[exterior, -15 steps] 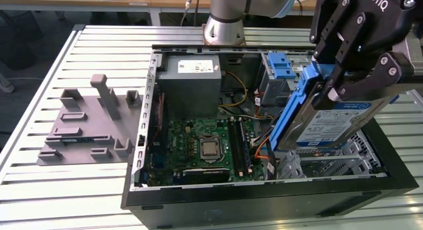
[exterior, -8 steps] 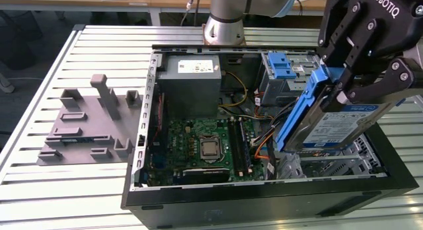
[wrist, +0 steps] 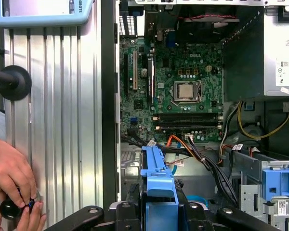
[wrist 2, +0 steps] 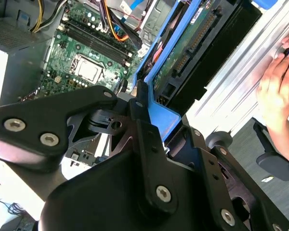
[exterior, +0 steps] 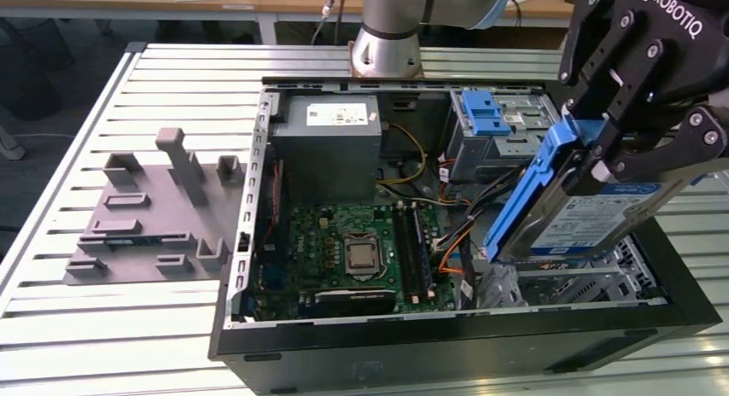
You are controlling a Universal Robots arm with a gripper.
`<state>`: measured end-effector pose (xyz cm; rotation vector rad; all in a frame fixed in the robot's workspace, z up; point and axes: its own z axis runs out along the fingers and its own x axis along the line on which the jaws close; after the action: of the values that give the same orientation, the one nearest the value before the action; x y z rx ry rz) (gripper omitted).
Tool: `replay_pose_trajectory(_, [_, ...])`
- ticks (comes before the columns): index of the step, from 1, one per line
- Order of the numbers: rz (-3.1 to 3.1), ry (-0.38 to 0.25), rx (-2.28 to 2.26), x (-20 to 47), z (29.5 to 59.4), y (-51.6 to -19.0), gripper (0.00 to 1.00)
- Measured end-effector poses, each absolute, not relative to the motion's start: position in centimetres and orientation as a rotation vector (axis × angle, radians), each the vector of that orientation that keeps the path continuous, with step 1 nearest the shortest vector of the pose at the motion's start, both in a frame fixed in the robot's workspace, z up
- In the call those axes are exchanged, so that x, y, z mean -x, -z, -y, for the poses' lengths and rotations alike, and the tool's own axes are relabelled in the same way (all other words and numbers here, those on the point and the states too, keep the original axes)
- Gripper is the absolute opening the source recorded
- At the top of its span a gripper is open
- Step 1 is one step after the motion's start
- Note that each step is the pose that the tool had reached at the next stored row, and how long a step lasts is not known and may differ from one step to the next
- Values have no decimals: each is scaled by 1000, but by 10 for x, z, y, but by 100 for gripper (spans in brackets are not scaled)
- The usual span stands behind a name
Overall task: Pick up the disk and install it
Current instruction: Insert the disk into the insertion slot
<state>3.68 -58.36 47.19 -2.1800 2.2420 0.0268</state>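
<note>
We note the tool (exterior: 640,161) clenched on the disk (exterior: 590,221), tilted above the open computer case (exterior: 456,343), near orange cables (exterior: 453,239); motherboard (exterior: 330,242) beside. Slatted metal desk (exterior: 114,328); a hand (wrist: 9,175) on it.

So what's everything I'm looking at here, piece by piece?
disk: one, silver with a blue frame, held tilted over the open case
computer case: one, black, open, lying on the table
motherboard: one, green, inside the case
power supply: one, grey, inside the case near the arm's base
drive cage: one, grey with a blue plastic part, beside the power supply
cables: several, orange, yellow and black, inside the case
fixture plate: one, grey, with upright blocks, at the exterior view's left
table: one, slatted silver metal
person's hands: two, at the table's edge
robot arm: one, silver-grey, behind the case
jaws: black, shut on the disk
</note>
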Motion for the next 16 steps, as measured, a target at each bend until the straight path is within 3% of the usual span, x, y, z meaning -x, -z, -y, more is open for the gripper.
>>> replay_pose_trajectory(16, [-2240, -27, 2182, -49, 583, -465, 36])
